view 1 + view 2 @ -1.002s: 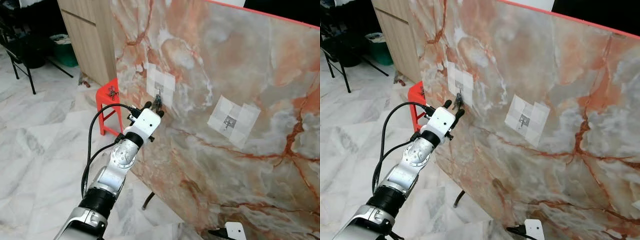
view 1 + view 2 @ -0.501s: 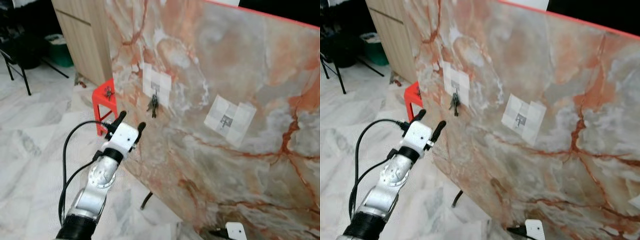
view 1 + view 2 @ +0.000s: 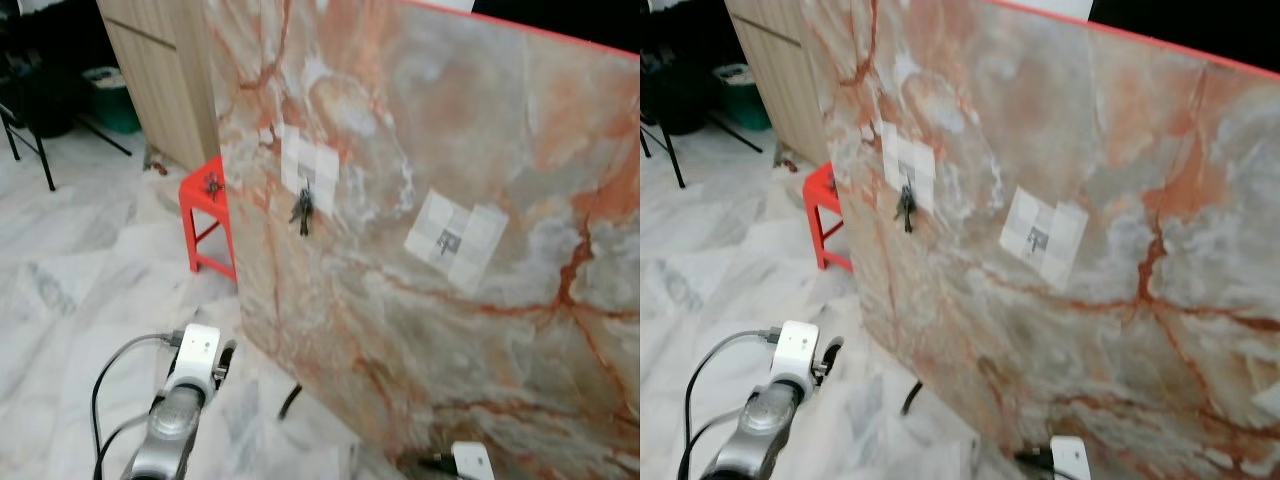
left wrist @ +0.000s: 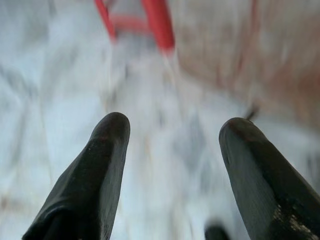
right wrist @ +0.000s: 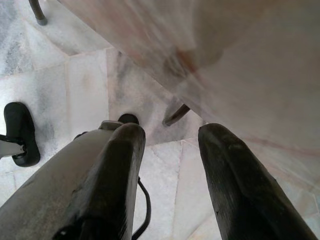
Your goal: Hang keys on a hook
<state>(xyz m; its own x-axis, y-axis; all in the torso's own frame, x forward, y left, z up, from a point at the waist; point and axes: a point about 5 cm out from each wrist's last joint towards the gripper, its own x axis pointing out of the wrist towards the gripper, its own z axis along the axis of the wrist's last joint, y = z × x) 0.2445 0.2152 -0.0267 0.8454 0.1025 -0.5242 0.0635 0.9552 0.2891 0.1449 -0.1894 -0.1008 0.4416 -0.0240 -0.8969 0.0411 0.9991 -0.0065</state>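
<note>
Keys (image 3: 302, 211) hang on hook (image 3: 304, 186) of marble panel (image 3: 520, 300); left gripper (image 4: 172, 145) has dropped low over the floor since 0.5 s ago, fingers spread, empty; right gripper (image 5: 167, 150) idle, fingers apart.

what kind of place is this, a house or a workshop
Probably a home set up for testing: white marble floor tiles, a light wooden cabinet, a red plastic stool, and a propped marble-patterned panel holding dark keys.
</note>
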